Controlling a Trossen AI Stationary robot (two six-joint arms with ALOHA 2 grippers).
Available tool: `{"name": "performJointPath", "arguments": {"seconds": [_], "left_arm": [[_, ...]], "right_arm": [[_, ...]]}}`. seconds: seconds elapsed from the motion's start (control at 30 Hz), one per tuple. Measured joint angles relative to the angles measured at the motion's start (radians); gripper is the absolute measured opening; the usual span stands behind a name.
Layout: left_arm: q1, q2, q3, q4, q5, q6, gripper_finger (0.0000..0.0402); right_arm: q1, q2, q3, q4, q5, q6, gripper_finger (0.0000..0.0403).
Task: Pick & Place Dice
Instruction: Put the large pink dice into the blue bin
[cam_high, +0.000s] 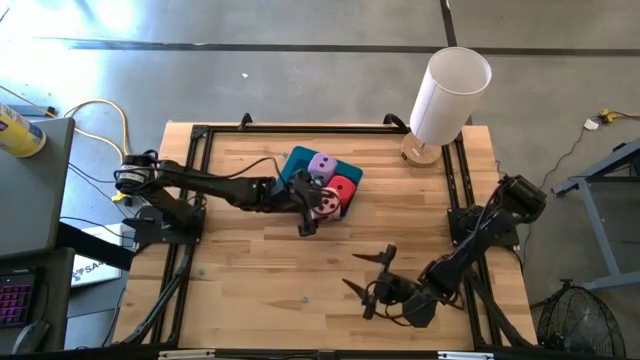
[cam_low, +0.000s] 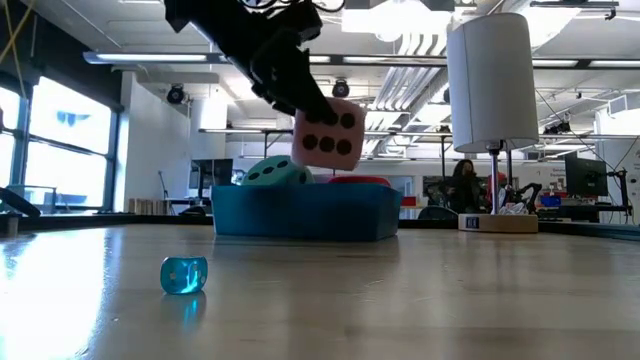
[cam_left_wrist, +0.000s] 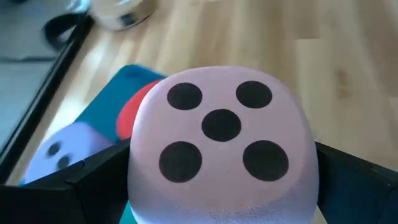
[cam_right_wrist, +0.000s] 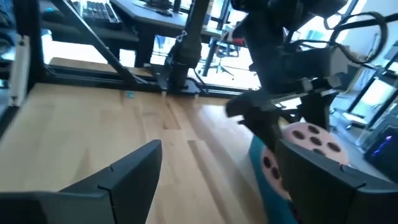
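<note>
A pink die (cam_low: 327, 138) with dark pips hangs over the near edge of the teal tray (cam_low: 300, 215), and my left gripper (cam_high: 322, 207) holds it with its fingers wide apart. In the tray sit a lilac die (cam_high: 322, 165), a red die (cam_high: 343, 188) and a mint green die (cam_low: 275, 172). My right gripper (cam_high: 350, 270) hovers open over the table's near right part, clear of everything, its fingers pointing toward the left arm. My left gripper pinches the pink die between its two fingers (cam_left_wrist: 93, 180), on two opposite side faces (cam_left_wrist: 140, 168); the five-pip face is turned back toward the wrist. The fingers come slanting down from the table's left. The die hangs lifted clear above the tray.
A white cylinder (cam_high: 450, 90) on a round wooden base stands at the far right corner. A small clear blue die (cam_low: 184, 275) lies on the bare wood near the front. Black frame rails (cam_high: 190, 190) run along the table's sides. A person (cam_low: 465, 185) sits far behind the table.
</note>
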Motion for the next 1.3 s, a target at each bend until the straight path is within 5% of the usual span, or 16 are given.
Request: {"name": "performJointPath", "arguments": {"seconds": [0.2,0.6,0.9,1.3], "left_arm": [[0.055,0.0,0.0,0.0,0.158,0.038,0.04],[0.093,-0.012,-0.001,0.069,0.17,0.088,0.04],[0.206,-0.003,-0.002,0.123,0.249,0.089,0.04],[0.253,0.069,-0.001,0.164,0.302,0.064,0.04]], "right_arm": [[-0.043,0.0,0.0,0.0,0.0,-0.052,0.0305],[-0.082,0.0,0.0,0.001,0.003,-0.163,0.0305],[-0.144,0.0,0.0,-0.026,0.234,-0.247,0.0305],[-0.372,0.0,0.0,-0.022,0.191,-0.167,0.0305]]}}
